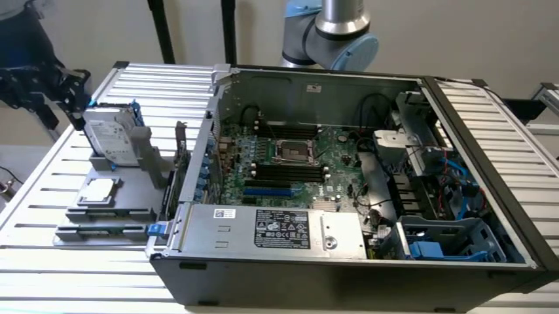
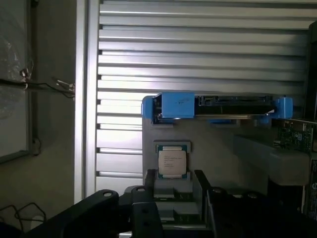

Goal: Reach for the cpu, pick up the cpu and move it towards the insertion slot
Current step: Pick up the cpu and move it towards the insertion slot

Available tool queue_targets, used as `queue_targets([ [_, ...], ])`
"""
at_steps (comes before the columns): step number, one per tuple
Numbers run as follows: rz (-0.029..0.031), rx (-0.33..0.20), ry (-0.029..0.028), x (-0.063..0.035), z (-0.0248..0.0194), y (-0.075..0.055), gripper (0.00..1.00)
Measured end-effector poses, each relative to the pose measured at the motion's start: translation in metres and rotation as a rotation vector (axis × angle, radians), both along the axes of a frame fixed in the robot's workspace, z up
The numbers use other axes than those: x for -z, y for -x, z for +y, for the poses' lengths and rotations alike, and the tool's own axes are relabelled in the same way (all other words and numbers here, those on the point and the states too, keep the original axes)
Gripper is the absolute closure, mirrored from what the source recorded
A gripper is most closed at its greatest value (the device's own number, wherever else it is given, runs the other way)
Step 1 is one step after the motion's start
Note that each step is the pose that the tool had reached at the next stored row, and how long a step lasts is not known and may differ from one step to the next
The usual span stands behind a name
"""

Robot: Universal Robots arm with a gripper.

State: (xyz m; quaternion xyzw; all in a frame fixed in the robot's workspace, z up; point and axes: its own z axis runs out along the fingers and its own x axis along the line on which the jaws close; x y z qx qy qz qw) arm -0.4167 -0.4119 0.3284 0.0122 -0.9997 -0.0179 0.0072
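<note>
**Half-open jaws high over a thin chip: a skewed grip was the risk**

I judged the cpu thin and set low in its seat on the grey holder, so coming down off-centre could have caught the holder's edge, or nipped one corner and tilted the chip. The upright hard drive stood just on the far side of the cpu, and a low, slanting approach could have clipped it. My gripper hung at the far end of the exterior view's left, jaws about half open and holding nothing. The cpu lay flat, nearer than the gripper, below it and well apart from it. In the wrist view it sat in line with the gap between my fingers. The socket inside the open computer case lay well off to the exterior view's right.
</note>
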Motion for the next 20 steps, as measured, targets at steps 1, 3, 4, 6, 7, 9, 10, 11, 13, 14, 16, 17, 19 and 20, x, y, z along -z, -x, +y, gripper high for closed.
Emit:
queue_targets([
  [1,0.0001,0.0,0.0009,0.001,0.0,0.0,0.53],
  [3,0.0001,0.0,0.003,0.0038,0.0,0.0,0.41],
  [4,0.0,0.0,0.0039,0.0057,0.0,0.0,0.41],
  [6,-0.0001,0.0,0.005,0.0094,0.0,0.0,0.35],
  [7,-0.0001,0.0,0.0053,0.0112,0.0,0.0,0.35],
  [9,-0.0001,0.0,0.0054,0.0148,0.0001,0.0,0.35],
  [10,0.0,0.0,0.0055,0.0166,0.0001,0.0,0.35],
  [11,0.0,0.0,0.0055,0.0184,0.0001,0.0,0.35],
  [13,0.0,0.0,0.0056,0.022,0.0,0.0,0.35],
  [14,0.0,0.0,0.0056,0.0238,-0.0001,0.0,0.35],
  [16,-0.0001,0.0,0.0055,0.0275,-0.0007,0.0,0.35],
  [17,0.0,0.0,0.0055,0.0294,-0.0012,0.0,0.35],
  [19,-0.0001,0.0,0.0055,0.033,-0.0026,0.0,0.35],
  [20,-0.0001,0.0,0.0055,0.0348,-0.0035,0.0,0.35],
])
